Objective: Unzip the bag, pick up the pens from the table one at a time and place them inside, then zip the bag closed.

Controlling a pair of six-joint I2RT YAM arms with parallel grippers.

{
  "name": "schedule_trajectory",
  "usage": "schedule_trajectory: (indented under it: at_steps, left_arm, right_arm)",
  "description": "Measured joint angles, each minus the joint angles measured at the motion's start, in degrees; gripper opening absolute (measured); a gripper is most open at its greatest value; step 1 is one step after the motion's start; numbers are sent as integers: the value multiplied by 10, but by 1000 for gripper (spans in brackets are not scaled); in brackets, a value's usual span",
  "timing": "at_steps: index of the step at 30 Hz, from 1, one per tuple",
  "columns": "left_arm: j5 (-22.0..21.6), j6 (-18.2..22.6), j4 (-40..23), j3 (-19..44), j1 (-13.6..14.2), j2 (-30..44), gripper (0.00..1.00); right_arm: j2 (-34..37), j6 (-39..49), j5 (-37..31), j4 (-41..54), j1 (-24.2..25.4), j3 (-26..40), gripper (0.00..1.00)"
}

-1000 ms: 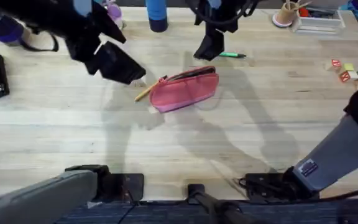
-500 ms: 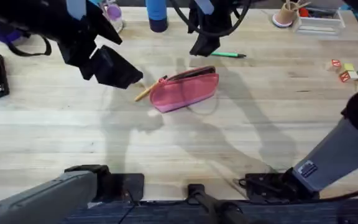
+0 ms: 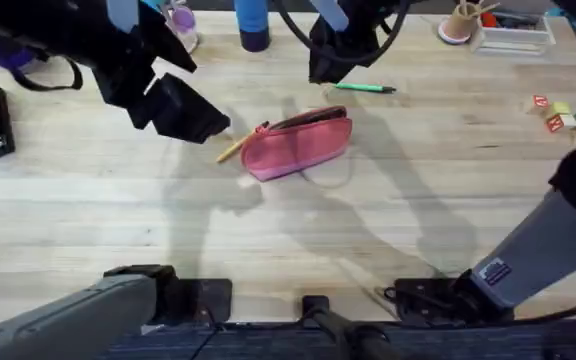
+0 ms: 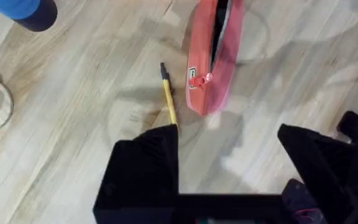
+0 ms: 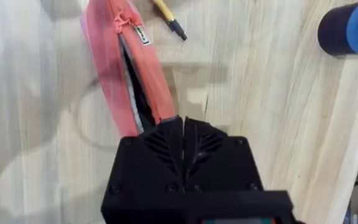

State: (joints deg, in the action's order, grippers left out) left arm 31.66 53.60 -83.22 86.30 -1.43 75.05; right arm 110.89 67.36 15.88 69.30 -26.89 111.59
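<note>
Near edge of the light wood-plank table [image 3: 298, 230]: bare boards, arm bases only. Mid-table lies the coral-pink fabric pencil pouch w/ lighter pink lower band [image 3: 298, 146], long axis roughly across the table, slightly tilted. Zipper's open along the top; in the wrist views a dark gap shows between the two lips [image 5: 135, 87], red pull tab at the left end [image 4: 199, 79]. Can't tell if anything's inside; the slot just reads dark.

Yellow-orange pen w/ black tip [image 3: 234, 148] lies on the table just beside the pouch's left end, angled, outside the pouch. Left gripper [image 3: 183, 108] hangs above and to the left of that pen, fingers [image 4: 143, 171] spread wide.

Further back, slim green pen w/ dark tip [image 3: 364, 88] lies flat behind the pouch, apart from it. Right gripper [image 3: 330, 60] hovers near its left end, fingers [image 5: 183, 134] pressed together, holding nothing.

Far edge: blue cylinder bottle [image 3: 252, 22], pink cup of wooden sticks [image 3: 460, 22].
</note>
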Motion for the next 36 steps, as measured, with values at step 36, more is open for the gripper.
schedule_trajectory:
  at_steps: [36]
  left_arm:
    - [0,0,-2,0,0,0,995]
  right_arm:
    - [75,6,0,36,-36,1,30]
